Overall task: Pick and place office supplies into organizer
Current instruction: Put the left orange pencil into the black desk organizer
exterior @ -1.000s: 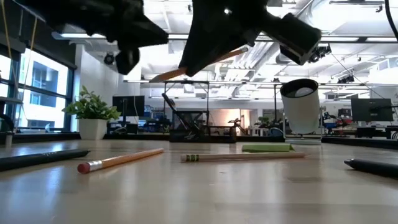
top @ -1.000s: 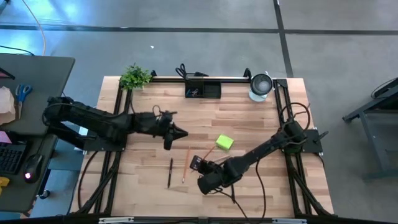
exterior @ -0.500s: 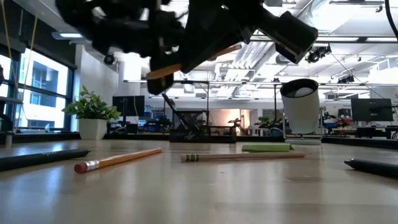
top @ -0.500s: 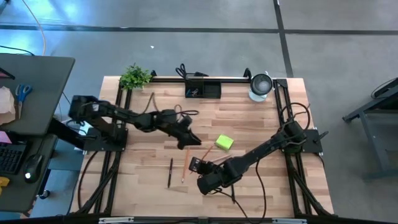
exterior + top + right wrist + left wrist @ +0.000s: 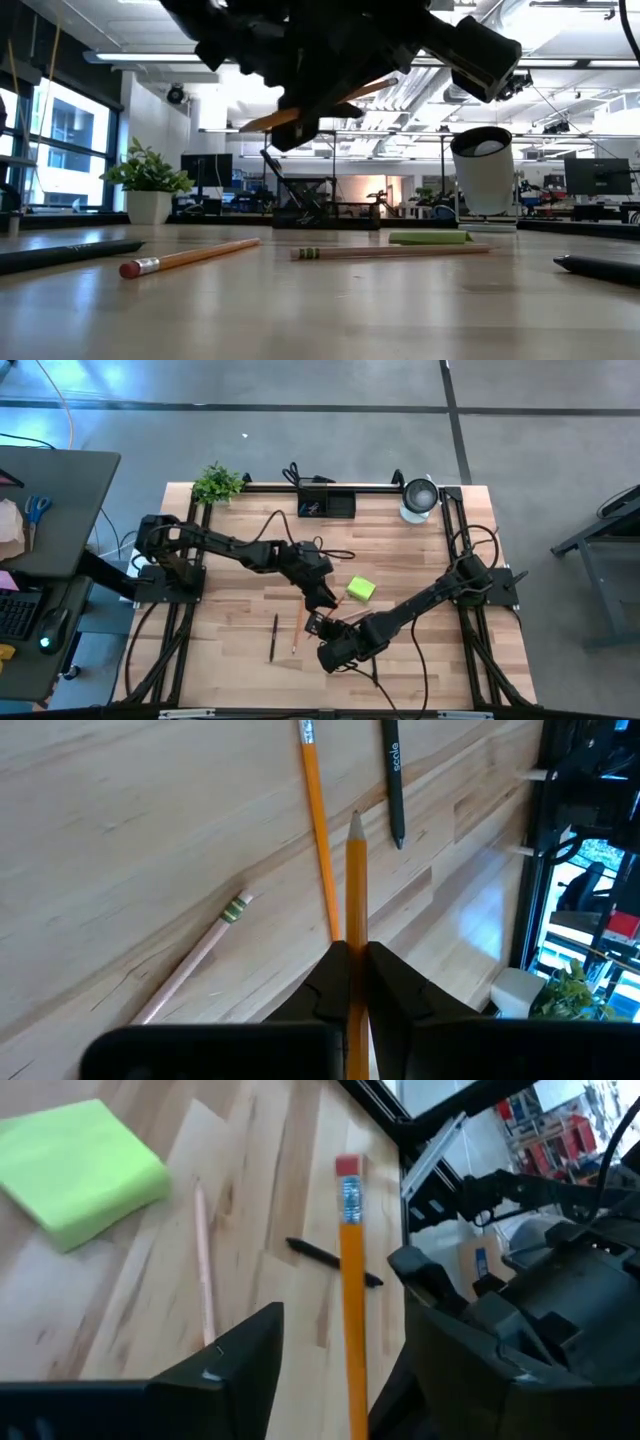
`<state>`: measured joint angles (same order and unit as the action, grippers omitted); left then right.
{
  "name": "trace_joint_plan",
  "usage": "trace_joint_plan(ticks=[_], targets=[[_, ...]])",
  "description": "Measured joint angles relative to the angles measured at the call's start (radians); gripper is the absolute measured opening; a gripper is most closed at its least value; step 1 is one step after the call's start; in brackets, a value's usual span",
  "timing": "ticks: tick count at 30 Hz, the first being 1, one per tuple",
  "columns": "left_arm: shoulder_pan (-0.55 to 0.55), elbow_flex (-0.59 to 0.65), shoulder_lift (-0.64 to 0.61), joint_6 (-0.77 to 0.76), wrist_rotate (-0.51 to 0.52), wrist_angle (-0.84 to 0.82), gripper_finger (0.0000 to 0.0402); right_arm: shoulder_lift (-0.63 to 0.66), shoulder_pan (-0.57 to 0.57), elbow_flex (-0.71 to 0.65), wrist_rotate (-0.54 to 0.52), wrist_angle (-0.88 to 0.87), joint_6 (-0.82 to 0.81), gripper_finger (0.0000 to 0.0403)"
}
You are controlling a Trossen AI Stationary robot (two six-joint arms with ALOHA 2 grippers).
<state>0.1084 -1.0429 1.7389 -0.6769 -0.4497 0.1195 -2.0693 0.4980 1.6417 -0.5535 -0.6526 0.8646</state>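
Note:
My right gripper (image 5: pixel 352 956) is shut on an orange pencil (image 5: pixel 355 880) and holds it above the table's near middle (image 5: pixel 313 624). My left gripper (image 5: pixel 338 1295) has come up to it (image 5: pixel 325 603) and is open. Its fingers stand on either side of the pencil's eraser half (image 5: pixel 350 1310) without touching it. On the table lie a second orange pencil (image 5: pixel 316 820), a black pen (image 5: pixel 392 780), a wooden pencil (image 5: pixel 195 965) and a lime-green sticky pad (image 5: pixel 361 589). The black organizer (image 5: pixel 327 505) stands at the far edge. My right gripper pinches the orange pencil's shaft (image 5: pixel 355 942) between its two fingers. The sharpened point (image 5: pixel 355 818) sticks out on one side of the fingers and the eraser end on the other, so the pencil lies across the fingers. The pencil is lifted clear of the table and slightly tilted (image 5: pixel 320 105).
A white-and-silver cup (image 5: pixel 419 498) and a small potted plant (image 5: pixel 217 483) stand at the far corners. Another black pen (image 5: pixel 598 266) lies near the right front. The two arms meet over the table's middle, with bare wood at the far middle and near left.
My left gripper has travelled toward the table's right and near edge, from left of centre up to my right gripper and the raised pencil. My right gripper and its pencil have kept still.

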Motion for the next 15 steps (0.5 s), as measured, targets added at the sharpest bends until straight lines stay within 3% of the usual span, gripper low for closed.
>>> trace_joint_plan(ticks=[8, 15], targets=[[-0.011, -0.012, 0.034, 0.014, -0.009, -0.016, 0.0186, -0.002, 0.001, -0.001, 0.009, -0.002, -0.001, 0.0004], [-0.01, -0.012, 0.034, 0.062, -0.03, 0.028, 0.0101, -0.001, 0.0, -0.001, 0.009, -0.001, -0.027, 0.0004]])
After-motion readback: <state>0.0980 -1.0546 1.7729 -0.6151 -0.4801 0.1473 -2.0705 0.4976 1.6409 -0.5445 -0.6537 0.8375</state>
